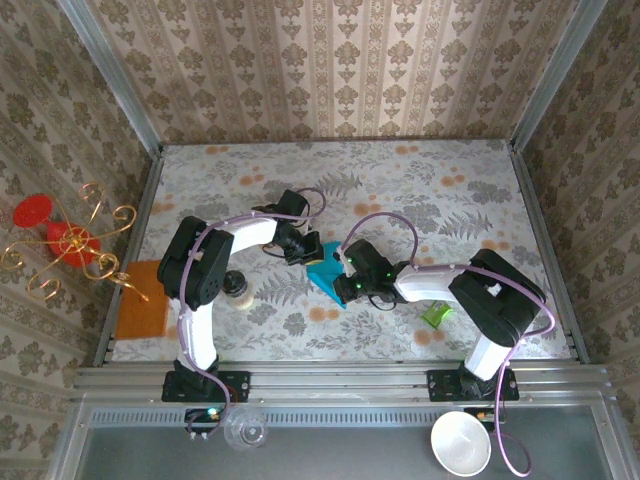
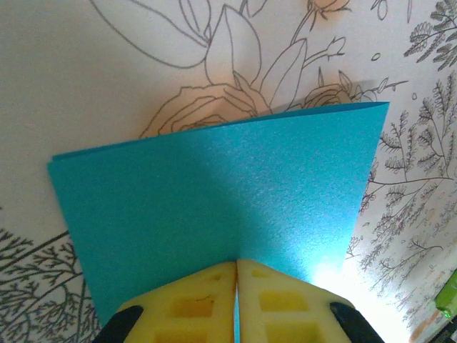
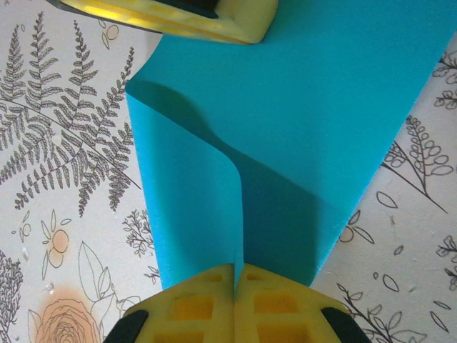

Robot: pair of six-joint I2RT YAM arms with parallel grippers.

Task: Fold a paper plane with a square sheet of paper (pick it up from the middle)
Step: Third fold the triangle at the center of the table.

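Paper first: the square sheet of paper is between the two arms near the middle of the desk, a little toward the near side. It is plain teal-blue. The left jaws are slightly open at one edge of it; in the left wrist view the yellow pads almost meet with the sheet showing in the seam, and the paper spreads away from them as a doubled layer with a crisp far edge. The right jaws are closed tight on the opposite side; in the right wrist view their pads clamp a soft curling flap of the sheet. One yellow finger of the left arm shows at the top of that view, touching the paper's far edge.

Around the sheet the floral desk lies open toward the far wall and to both sides. The metal frame rail runs along the near edge by the arm bases.

A green crumpled wrapper lies just beside the right arm, apart from the paper. An orange mat lies at the left edge, near a red and gold wire ornament. A white bowl and a clear glass stand on the near ledge, below the rail.
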